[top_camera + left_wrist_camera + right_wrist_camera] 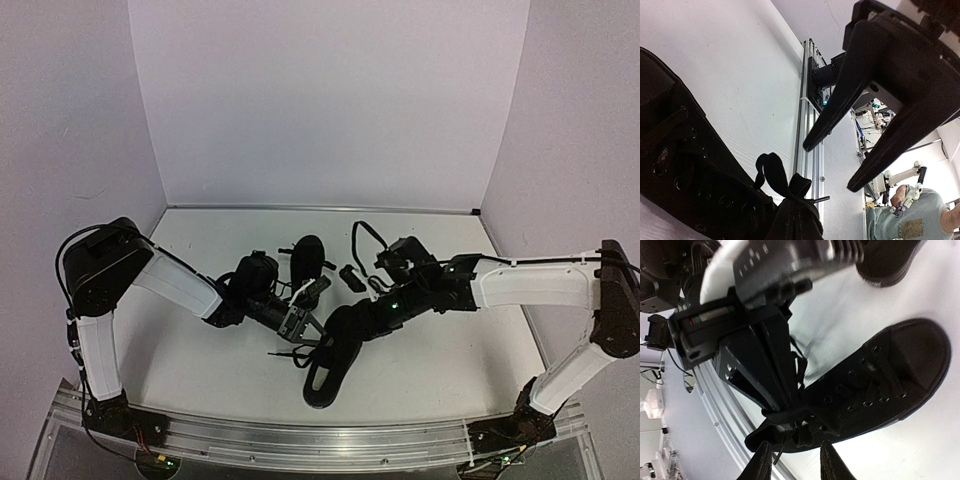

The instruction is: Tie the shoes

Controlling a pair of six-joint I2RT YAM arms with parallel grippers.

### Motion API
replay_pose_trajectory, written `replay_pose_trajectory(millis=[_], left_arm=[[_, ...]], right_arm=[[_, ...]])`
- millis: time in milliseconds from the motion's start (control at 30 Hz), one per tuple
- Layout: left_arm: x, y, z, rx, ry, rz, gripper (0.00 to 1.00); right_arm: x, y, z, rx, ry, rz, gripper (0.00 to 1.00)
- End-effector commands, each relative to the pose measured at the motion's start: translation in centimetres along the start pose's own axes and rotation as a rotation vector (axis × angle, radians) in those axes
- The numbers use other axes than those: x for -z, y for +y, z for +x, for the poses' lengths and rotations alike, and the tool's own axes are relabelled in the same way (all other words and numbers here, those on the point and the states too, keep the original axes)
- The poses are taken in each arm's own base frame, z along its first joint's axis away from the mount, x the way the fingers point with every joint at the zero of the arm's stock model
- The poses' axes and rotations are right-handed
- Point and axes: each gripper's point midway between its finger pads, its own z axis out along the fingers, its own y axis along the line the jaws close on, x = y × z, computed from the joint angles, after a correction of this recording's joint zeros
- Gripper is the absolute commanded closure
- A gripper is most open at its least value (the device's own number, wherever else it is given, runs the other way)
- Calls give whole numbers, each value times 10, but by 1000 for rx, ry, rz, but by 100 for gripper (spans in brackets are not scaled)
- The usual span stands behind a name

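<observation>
The near shoe [325, 380] lies close to the table's front rail, heel towards the rail; it fills the right wrist view [880, 385] and the left wrist view [685, 170]. My left gripper [300, 328] [792, 200] is shut on a black lace [771, 170] that forms a small loop over the shoe's tongue end. The right gripper [340, 325] [794, 450] is open just above the same knot area, nothing between its fingers; it also hangs spread in the left wrist view [830, 168]. The second shoe [306, 256] [887, 260] rests farther back.
A small black piece [350, 277] lies on the white table [200, 360] beside the right gripper. The aluminium rail [300, 440] [807, 125] runs along the front edge just beyond the near shoe. White walls [330, 100] close off the back and sides.
</observation>
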Motion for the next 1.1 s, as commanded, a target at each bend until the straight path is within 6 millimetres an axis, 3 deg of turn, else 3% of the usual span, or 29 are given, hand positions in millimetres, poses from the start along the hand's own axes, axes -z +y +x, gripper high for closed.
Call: replay_pose_trajectory(millis=[0, 267, 633, 700, 800, 900, 933, 1067], left_arm=[[-2, -5, -4, -36, -4, 30, 100], [-2, -5, -5, -35, -3, 30, 100], [-1, -7, -6, -41, -5, 22, 100], [-1, -6, -6, -41, -4, 20, 100], [-1, -6, -6, -38, -3, 19, 100], [-1, -6, -6, -34, 1, 13, 99], [1, -4, -5, -28, 4, -1, 97], [18, 3, -11, -27, 3, -94, 69]], right_arm=[[-3, 11, 9, -39, 14, -98, 69], [-22, 10, 18, -43, 63, -137, 69], [-32, 7, 19, -36, 85, -138, 72], [-32, 8, 19, -33, 86, -143, 76], [-30, 10, 17, -25, 80, -149, 92], [-25, 14, 15, -14, 69, -158, 100], [-23, 15, 14, -13, 63, -157, 100], [-12, 13, 15, -23, 40, -124, 100]])
